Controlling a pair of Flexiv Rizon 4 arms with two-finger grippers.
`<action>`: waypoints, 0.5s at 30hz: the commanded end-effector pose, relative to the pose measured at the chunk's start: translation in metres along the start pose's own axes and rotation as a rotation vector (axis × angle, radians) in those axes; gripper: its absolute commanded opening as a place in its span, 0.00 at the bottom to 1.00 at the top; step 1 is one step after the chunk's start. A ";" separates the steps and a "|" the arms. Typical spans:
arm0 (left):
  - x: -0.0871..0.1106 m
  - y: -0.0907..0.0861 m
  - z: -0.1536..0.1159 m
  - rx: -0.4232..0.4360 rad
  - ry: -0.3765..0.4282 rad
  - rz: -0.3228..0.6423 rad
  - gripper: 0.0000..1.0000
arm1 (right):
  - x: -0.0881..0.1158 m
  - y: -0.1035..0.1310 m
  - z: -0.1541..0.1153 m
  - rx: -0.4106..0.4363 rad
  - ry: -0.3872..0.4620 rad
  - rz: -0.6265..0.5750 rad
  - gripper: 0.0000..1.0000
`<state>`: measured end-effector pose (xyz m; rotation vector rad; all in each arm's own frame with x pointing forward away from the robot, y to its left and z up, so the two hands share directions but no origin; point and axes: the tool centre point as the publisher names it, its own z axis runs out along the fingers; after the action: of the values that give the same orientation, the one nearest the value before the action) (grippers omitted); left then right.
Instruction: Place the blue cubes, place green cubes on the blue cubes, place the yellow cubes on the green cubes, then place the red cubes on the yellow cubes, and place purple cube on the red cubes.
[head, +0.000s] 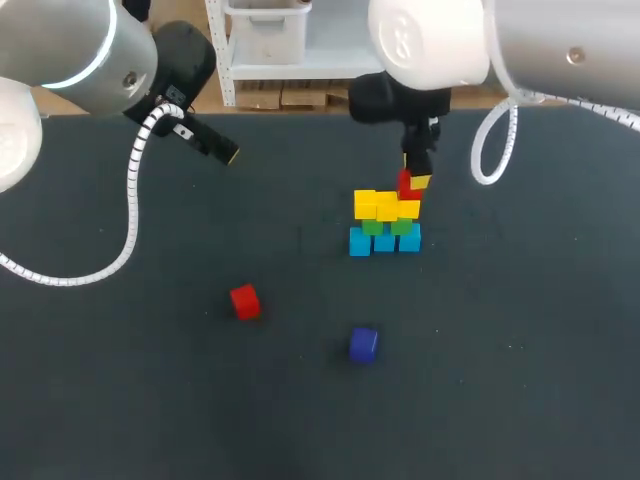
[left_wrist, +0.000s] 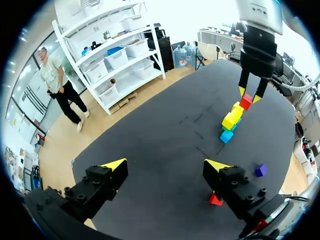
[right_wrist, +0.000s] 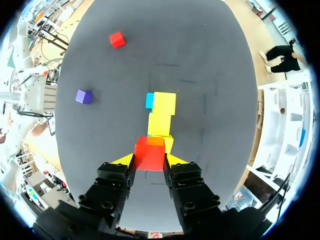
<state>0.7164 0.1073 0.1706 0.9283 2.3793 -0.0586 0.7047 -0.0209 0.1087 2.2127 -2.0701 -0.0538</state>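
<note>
We find a dark table (head: 520, 380) with both arms over its far half. The right arm (head: 560, 40) comes in from the far right and hangs above the stack (head: 385, 222), which stands a little right of the table's middle. The left arm (head: 60, 50) sits at the far left, well apart from every cube. The stack has three layers: blue cubes (head: 384, 240) in a row on the table, green cubes (head: 385, 227) on those, and yellow cubes (head: 385, 206) on top. The right gripper (right_wrist: 150, 160) points down at the right end of the yellow layer, its two fingers clamped from either side on a red cube (right_wrist: 149, 152). That cube is directly over the end yellow cube, and we cannot tell whether the two touch. The left wrist view shows the same cube (left_wrist: 245, 101) pinched between the yellow tips at the stack's far end. The left gripper (left_wrist: 165, 165) hangs above bare table with its fingers wide apart and nothing between them. A loose red cube (head: 244, 301) lies on the table nearer the front and left of the stack, well clear of it. A purple cube (head: 363, 344) lies alone nearer the front still, right of the loose red cube and almost straight in front of the stack.
</note>
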 end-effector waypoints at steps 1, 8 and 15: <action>0.001 0.001 0.000 0.004 -0.002 0.002 1.00 | -0.002 -0.003 0.001 -0.010 -0.001 -0.006 0.00; 0.001 0.001 0.000 0.004 -0.002 0.002 1.00 | -0.004 -0.005 0.007 -0.025 -0.006 -0.015 0.00; 0.001 0.001 0.000 0.004 -0.002 0.002 1.00 | -0.006 -0.005 0.008 -0.031 -0.009 -0.026 0.00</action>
<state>0.7164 0.1073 0.1706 0.9283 2.3793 -0.0587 0.7067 -0.0153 0.0996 2.2269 -2.0332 -0.0934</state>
